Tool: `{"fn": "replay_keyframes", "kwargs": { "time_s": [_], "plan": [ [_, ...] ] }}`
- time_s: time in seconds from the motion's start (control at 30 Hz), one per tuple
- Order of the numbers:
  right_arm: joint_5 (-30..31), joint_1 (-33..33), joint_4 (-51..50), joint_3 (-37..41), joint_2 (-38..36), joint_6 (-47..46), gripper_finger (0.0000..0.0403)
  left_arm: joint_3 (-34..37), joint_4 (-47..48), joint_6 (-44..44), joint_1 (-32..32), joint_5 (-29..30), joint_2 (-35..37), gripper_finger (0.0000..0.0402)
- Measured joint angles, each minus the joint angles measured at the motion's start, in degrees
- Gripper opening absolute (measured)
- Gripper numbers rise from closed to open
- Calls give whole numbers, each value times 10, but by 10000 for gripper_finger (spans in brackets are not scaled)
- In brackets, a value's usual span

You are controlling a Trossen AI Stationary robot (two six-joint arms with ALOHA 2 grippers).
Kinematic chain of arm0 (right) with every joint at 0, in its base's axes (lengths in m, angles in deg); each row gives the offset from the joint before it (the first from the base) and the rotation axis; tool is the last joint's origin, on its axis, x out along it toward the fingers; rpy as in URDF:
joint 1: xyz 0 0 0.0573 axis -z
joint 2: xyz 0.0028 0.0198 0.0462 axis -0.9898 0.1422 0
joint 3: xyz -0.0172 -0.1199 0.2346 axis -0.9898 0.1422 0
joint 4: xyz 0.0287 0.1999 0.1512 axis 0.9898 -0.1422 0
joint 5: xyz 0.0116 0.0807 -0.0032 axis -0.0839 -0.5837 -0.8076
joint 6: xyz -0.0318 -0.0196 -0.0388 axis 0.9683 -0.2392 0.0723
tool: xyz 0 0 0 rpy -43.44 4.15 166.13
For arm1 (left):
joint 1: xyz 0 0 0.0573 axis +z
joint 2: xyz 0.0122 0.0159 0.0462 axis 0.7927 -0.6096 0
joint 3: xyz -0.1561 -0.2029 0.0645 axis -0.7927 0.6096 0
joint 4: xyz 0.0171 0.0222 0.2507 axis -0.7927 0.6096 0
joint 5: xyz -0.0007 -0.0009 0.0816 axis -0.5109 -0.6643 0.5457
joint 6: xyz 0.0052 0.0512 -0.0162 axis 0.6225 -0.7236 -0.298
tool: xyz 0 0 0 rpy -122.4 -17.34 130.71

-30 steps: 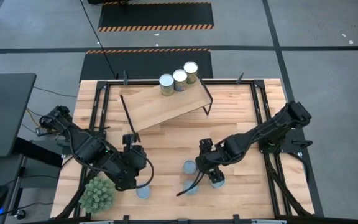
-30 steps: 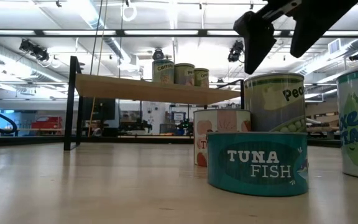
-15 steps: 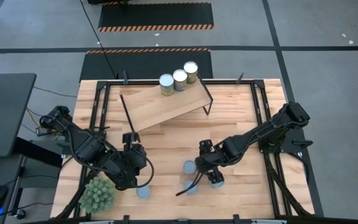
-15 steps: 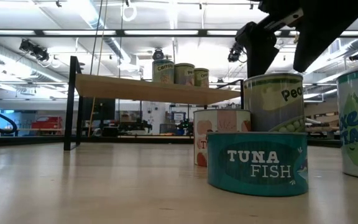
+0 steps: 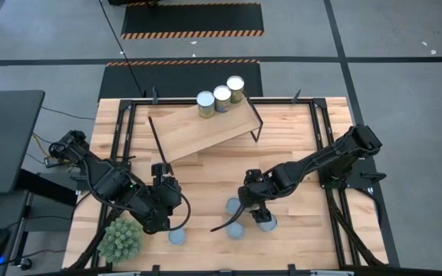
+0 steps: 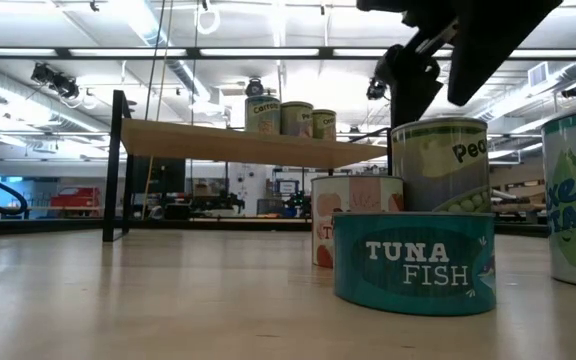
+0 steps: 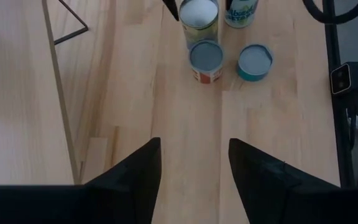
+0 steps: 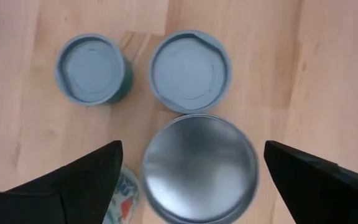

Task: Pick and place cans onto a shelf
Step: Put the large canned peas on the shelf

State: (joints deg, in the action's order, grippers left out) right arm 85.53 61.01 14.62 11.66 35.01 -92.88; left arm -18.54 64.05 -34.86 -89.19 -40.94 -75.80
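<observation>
While the left gripper (image 7: 191,177) waits open at seven o'clock, the right gripper (image 8: 188,171) hovers spread directly over the upright silver-topped can (image 8: 199,167), near-centre on the surface (image 5: 206,180).

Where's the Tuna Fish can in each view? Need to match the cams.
High view: tuna can, blue-grey top, toward the table's front edge, near centre.
Low view: foremost can, teal label, right of centre.
Left wrist view: teal-sided can beyond the fingers.
Right wrist view: smaller blue-grey top.
Shared landmark: the red-and-white can sits right next to it in all four.
</observation>
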Motion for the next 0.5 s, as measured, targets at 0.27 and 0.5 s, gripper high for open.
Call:
{"fn": "replay_keyframes", "kwargs": {
  "time_s": [0.27, 0.5],
  "plan": [
    [-4, 3, -1, 0, 0, 26, 400, 0, 0, 1, 0, -26, 0, 194],
    [-6, 1, 0, 22, 0, 27, 400, 0, 0, 1, 0, -26, 0, 194]
  ]
}}
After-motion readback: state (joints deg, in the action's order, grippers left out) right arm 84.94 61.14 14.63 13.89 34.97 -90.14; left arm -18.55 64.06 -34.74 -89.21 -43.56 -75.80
